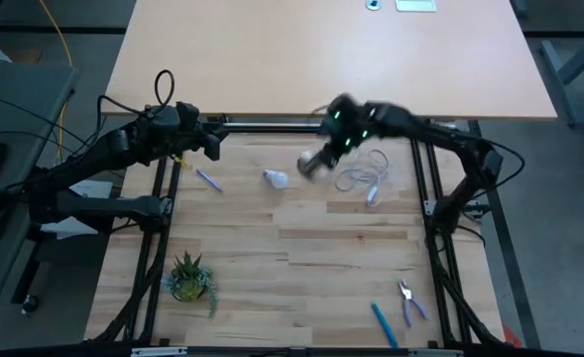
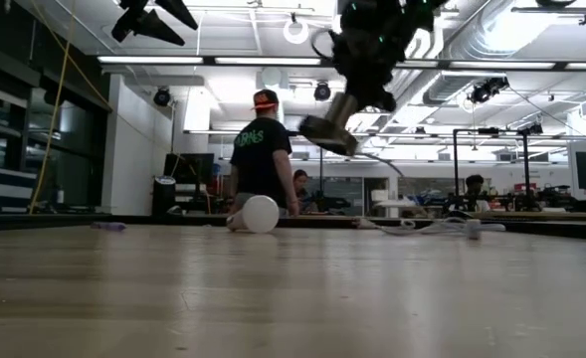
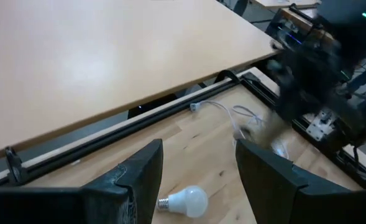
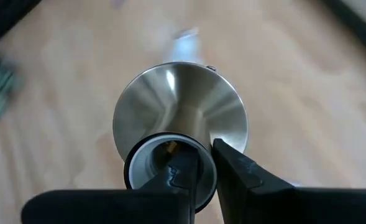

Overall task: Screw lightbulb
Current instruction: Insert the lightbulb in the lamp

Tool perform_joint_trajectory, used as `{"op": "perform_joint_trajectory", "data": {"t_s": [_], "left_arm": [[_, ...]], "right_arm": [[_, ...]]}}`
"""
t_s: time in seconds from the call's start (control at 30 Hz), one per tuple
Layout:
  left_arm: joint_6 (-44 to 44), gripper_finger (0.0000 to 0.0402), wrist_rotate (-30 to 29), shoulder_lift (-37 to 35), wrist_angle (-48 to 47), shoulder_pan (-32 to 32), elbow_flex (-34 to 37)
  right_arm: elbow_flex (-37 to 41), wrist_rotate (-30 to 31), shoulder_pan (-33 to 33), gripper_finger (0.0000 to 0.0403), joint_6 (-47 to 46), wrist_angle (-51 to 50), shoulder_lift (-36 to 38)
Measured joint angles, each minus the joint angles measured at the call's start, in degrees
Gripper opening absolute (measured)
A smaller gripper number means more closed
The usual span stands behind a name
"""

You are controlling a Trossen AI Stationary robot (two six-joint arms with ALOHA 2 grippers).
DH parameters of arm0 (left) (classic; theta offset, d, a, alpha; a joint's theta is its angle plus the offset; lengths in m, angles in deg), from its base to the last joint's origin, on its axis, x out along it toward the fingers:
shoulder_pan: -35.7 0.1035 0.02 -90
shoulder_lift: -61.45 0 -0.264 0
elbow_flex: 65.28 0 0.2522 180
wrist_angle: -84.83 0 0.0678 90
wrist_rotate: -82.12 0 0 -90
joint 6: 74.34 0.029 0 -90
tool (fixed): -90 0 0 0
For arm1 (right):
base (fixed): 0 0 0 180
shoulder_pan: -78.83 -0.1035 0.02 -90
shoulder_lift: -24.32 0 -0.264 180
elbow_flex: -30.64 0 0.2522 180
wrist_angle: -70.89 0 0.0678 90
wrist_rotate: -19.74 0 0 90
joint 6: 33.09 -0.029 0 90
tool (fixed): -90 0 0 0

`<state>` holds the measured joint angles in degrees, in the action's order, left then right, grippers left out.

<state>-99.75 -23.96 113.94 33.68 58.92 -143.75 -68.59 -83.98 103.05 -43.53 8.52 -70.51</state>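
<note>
The white lightbulb [image 1: 276,178] lies on its side on the wooden table, also in the low view [image 2: 261,214] and the left wrist view [image 3: 186,200]. My right gripper [image 1: 323,157] is shut on the grey metallic socket [image 4: 179,115], held in the air just right of the bulb [image 2: 330,134]. The socket's white cord [image 1: 361,174] lies coiled on the table to the right. My left gripper [image 1: 212,141] is open and empty, raised near the table's far left, left of the bulb. My right gripper holds the socket by the rim of its open end [image 4: 201,163], with one finger [image 4: 181,177] inside the opening and the other [image 4: 242,177] outside. The socket is lifted clear of the table and tilted, its round base [image 4: 170,93] pointing away from the gripper.
A small blue pen [image 1: 209,179] lies left of the bulb. A small potted plant [image 1: 190,278] stands near the left front. Pliers [image 1: 410,300] and a blue marker [image 1: 383,322] lie at the right front. People show in the room behind the table [image 2: 261,149].
</note>
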Motion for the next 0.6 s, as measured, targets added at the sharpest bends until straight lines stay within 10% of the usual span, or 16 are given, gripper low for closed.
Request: {"op": "perform_joint_trajectory", "data": {"t_s": [0.6], "left_arm": [[-1.4, 0.0195, 0.5, 0.0, -2.4, 0.0, 0.0]], "right_arm": [[0.0, 11.0, -28.9, 0.0032, 1.2, -0.4, -12.9]]}}
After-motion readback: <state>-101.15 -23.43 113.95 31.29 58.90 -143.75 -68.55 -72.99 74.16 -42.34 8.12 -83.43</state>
